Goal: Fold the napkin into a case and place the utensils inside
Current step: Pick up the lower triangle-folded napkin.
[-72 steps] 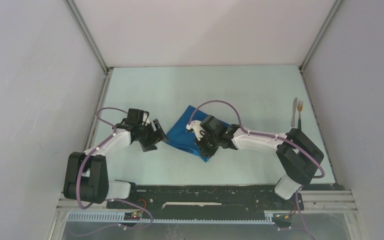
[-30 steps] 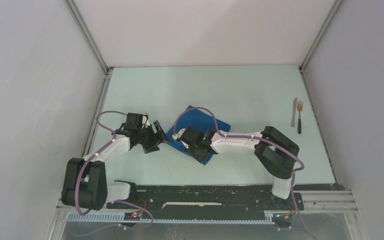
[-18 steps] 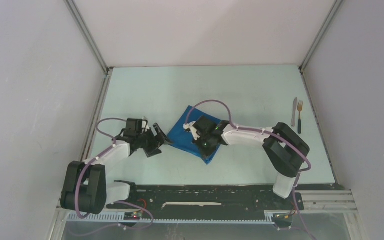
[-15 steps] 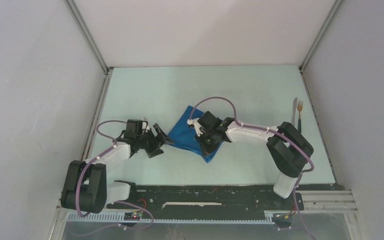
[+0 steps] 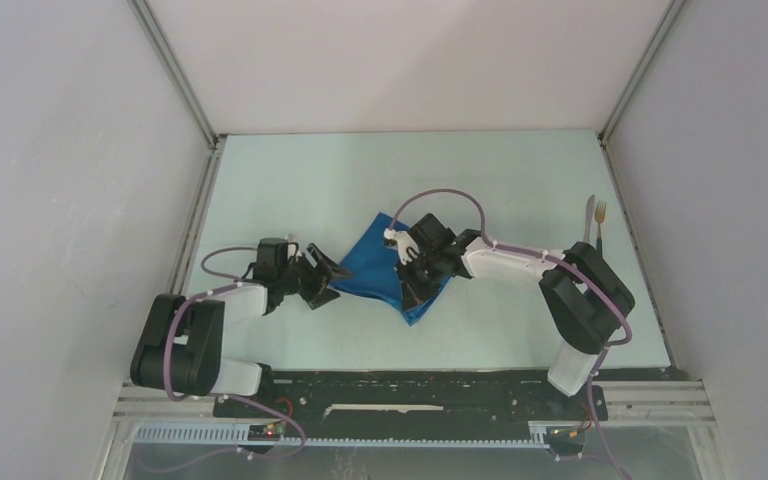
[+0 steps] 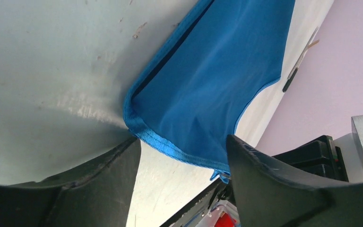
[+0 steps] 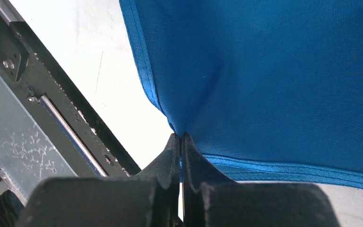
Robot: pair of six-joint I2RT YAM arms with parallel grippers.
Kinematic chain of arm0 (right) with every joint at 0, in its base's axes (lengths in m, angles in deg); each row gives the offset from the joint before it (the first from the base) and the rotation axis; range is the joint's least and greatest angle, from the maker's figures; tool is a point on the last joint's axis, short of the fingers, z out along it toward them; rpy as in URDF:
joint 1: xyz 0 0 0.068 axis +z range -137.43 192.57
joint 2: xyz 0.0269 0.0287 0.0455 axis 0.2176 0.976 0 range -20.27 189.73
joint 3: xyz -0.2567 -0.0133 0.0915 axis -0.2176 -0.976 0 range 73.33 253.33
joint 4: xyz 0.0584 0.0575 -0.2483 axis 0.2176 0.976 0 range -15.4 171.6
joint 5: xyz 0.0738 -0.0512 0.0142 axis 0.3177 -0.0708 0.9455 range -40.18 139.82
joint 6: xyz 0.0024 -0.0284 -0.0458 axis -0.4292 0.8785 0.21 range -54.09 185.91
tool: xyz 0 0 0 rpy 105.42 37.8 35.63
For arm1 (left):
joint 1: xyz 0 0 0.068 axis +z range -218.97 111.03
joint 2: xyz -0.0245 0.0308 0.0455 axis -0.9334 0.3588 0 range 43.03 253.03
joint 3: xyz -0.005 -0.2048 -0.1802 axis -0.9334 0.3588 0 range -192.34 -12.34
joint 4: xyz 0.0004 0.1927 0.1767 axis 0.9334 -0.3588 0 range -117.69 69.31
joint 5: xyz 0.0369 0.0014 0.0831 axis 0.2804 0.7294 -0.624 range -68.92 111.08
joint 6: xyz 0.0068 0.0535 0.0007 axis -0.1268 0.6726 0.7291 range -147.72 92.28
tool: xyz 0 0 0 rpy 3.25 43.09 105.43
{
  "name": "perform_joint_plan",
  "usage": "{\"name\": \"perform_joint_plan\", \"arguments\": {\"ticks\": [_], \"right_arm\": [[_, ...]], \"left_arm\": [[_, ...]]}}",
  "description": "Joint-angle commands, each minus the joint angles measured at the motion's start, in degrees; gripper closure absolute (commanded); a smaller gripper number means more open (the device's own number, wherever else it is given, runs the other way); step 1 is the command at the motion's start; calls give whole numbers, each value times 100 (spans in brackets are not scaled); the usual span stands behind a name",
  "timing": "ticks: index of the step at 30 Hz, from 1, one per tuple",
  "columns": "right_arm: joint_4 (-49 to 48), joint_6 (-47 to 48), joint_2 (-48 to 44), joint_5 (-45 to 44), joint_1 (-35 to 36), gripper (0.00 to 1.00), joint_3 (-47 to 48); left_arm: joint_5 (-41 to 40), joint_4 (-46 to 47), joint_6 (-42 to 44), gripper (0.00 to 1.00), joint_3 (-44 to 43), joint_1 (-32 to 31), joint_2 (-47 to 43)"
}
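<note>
Change since earlier frames: right gripper point(image 5: 412, 288) has turned in place over the bright blue soft cloth napkin point(image 5: 370, 268), pinching the fabric. The left gripper point(image 5: 326, 281) has dropped lower and closed in on the cloth's left corner.
Left gripper point(image 6: 182, 140): jaws stand wide apart and hold nothing. In the left wrist view its two dark fingers point(image 6: 99, 179) flank the napkin's point(image 6: 208, 90) hemmed corner, which lies between them on the table.
Right gripper point(image 7: 182, 142): jaws pressed fully together, pinching a fold of the napkin point(image 7: 274, 80) just inside its stitched hem. The fabric puckers toward the fingertips.
Napkin: near the middle of the pale green flat table top point(image 5: 300, 180), between the two grippers. It is loosely doubled over and not yet a narrow case. A lower layer shows under the upper edge in the left wrist view.
Utensils: small silvery knife point(image 5: 587, 222) and small fork with a dark handle point(image 5: 600, 235) lie side by side, parallel, near the table's right edge. Both are well apart from the napkin and outside it.
</note>
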Motion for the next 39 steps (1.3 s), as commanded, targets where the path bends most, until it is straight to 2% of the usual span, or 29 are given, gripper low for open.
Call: {"name": "perform_joint_plan", "arguments": {"ticks": [1,6,13,17,21,26,30,32,39], "right_arm": [[-152,-104,-307,234,-112,100,-17],[-235,-153,-339,320,-199,100,-73],[-300,-159,-375,461,-242,100,-127],[-338,-188,-407,467,-237,100,-162],[-344,-197,-426,466,-228,100,-173],[-321,-173,-409,469,-220,100,-182],[-324,-174,-387,462,-145,100,-195],[-326,-197,-371,434,-51,100,-198],[-458,-333,-346,569,229,100,-275]], "left_arm": [[-79,386,-185,29,-28,15,158],[-350,241,-151,42,-16,23,74],[-639,-44,-12,55,-131,32,-146],[-643,-54,-33,59,-180,27,-172],[-600,-11,-68,58,-131,34,-174],[-699,-105,-41,63,-106,73,-367],[-688,-133,-24,76,-97,168,-392],[-643,-157,-17,79,-99,227,-407],[-664,-1085,364,90,-151,573,-929]]}}
